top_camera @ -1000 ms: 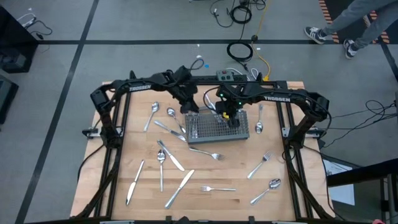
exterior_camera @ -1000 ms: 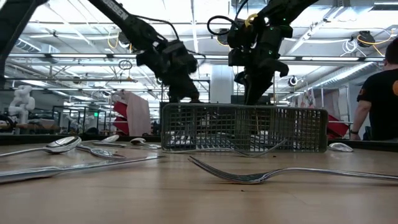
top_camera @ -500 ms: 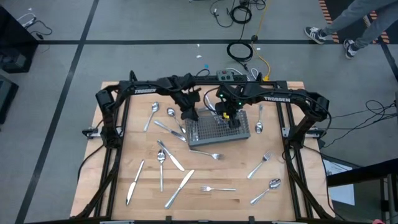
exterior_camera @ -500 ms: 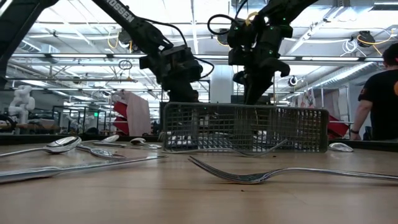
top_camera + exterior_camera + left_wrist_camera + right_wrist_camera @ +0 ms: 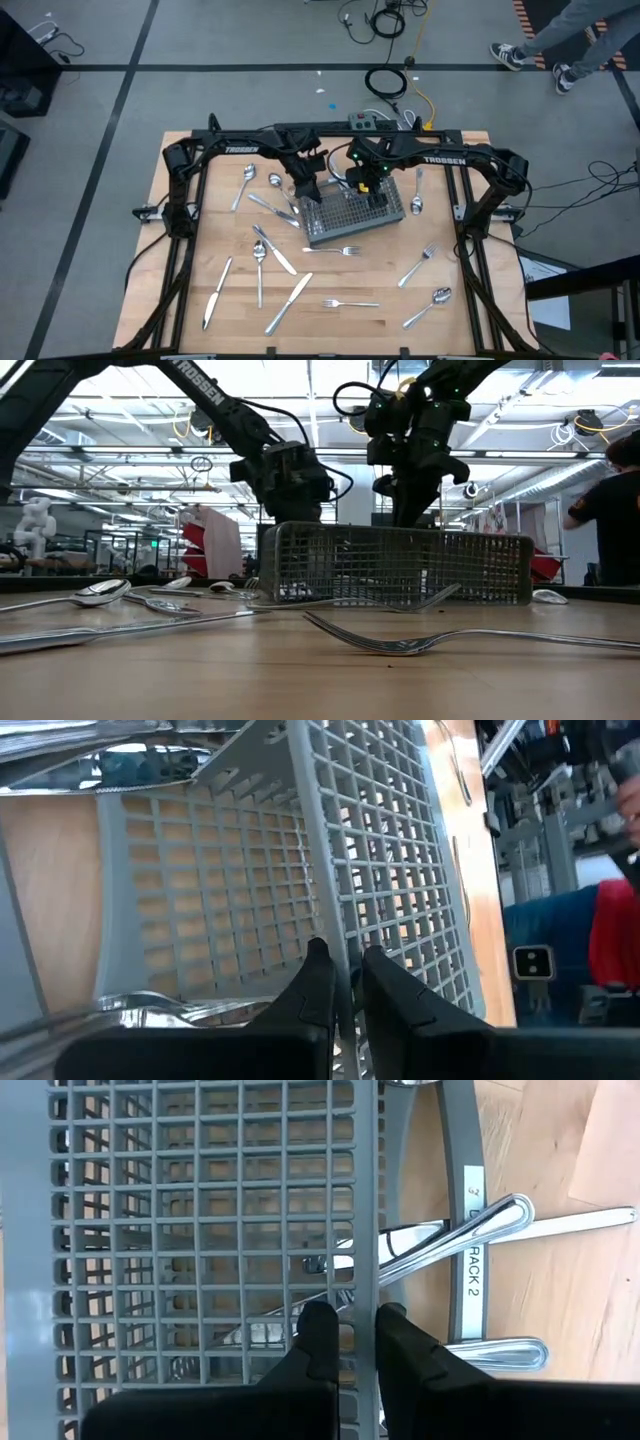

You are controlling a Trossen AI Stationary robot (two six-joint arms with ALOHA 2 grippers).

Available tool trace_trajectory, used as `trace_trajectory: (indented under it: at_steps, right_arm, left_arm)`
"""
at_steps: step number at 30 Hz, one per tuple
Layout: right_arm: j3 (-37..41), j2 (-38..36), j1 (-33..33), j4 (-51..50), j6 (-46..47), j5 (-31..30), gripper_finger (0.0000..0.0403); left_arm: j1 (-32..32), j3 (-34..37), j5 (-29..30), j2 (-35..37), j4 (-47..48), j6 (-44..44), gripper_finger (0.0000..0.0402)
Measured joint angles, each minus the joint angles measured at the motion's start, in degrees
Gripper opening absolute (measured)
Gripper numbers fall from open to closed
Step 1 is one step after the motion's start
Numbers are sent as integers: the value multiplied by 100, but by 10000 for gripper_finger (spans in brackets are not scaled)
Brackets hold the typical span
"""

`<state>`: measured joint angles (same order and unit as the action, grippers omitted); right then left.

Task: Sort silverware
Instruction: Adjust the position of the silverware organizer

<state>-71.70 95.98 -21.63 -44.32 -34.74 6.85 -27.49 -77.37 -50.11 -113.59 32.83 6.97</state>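
Gripping the grey mesh basket (image 5: pixel 352 214) from two sides: left gripper (image 5: pixel 304 188) at its left end, fingers (image 5: pixel 318 982) nearly closed w/ a basket wall pinched between them; right gripper (image 5: pixel 380 196) near the middle of a long side, fingers (image 5: pixel 320 1338) likewise narrow, clamped over a wall. Basket sits askew near the table's back-centre, left end tilted up in the low view (image 5: pixel 400 565).

Edges/room: wooden table (image 5: pixel 480 320) has bare wood along the front edge and at the front-right corner; arm frames run down both sides. Back edge crowded by both arms.

Silverware, loose on table (high view), approx count:
- Spoons, 5 seen: two back-left (image 5: pixel 243 184), one left-centre (image 5: pixel 259 262), one right of basket (image 5: pixel 417 203), one front-right (image 5: pixel 430 304).
- Forks, 3: just in front of basket (image 5: pixel 332 250), front-centre (image 5: pixel 350 303), right (image 5: pixel 417 266).
- Knives, 3: front-left (image 5: pixel 217 292), centre (image 5: pixel 289 301), left-centre (image 5: pixel 274 250).
- More pcs by the basket's left end; type cannot tell.
- Right wrist view: handles (image 5: pixel 470 1230) beside and under the basket.

Person (image 5: pixel 608 510) beyond table, right, in the low view.
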Motion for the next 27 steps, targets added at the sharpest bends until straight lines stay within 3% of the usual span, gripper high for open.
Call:
trace_trajectory:
  at_steps: [2,7,14,21,27]
  right_arm:
    - [0,0,-4,3,28,-54,16]
    - [0,-6,-20,7,91,-199,16]
    - [-13,-22,-26,124,140,-238,16]
    - [-13,-22,0,127,175,-332,16]
    - [-13,-22,101,93,192,-541,16]
  left_arm:
    - [-17,12,72,16,-122,-98,32]
    - [10,-3,1044,291,-180,1,32]
    - [84,-207,1895,570,180,415,32]
    - [288,-397,2601,580,355,815,32]
    - [337,-547,2863,578,533,974,32]
